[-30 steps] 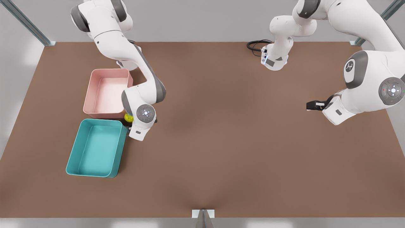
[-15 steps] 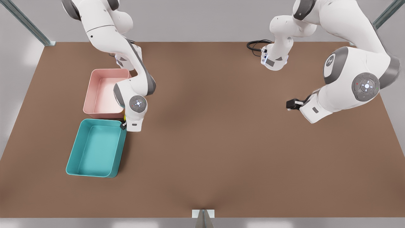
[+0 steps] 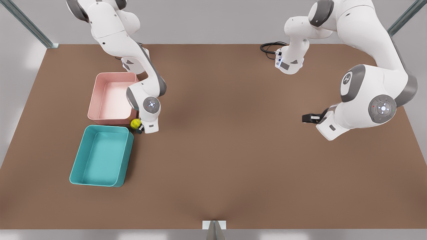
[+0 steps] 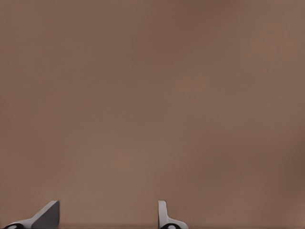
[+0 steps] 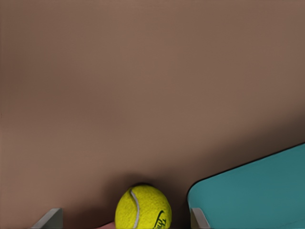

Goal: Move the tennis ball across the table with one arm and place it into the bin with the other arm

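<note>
From the front view we see a brown bench [image 3: 233, 150]. The tennis ball [image 3: 135, 123] sits between a pink tub [image 3: 111, 96] and the teal bin [image 3: 101, 155], near the bench's left edge in this view. The right hand [image 3: 139, 128] is just beside the ball. The left hand [image 3: 308, 118] hovers near the opposite edge.

In the left wrist view, our left hand [image 4: 107, 217] is spread wide over bare bench [image 4: 152, 95].

In the right wrist view, the ball [image 5: 143, 208] rests between the right hand's [image 5: 126, 217] wide fingers, beside the bin's [image 5: 257, 191] corner.
</note>
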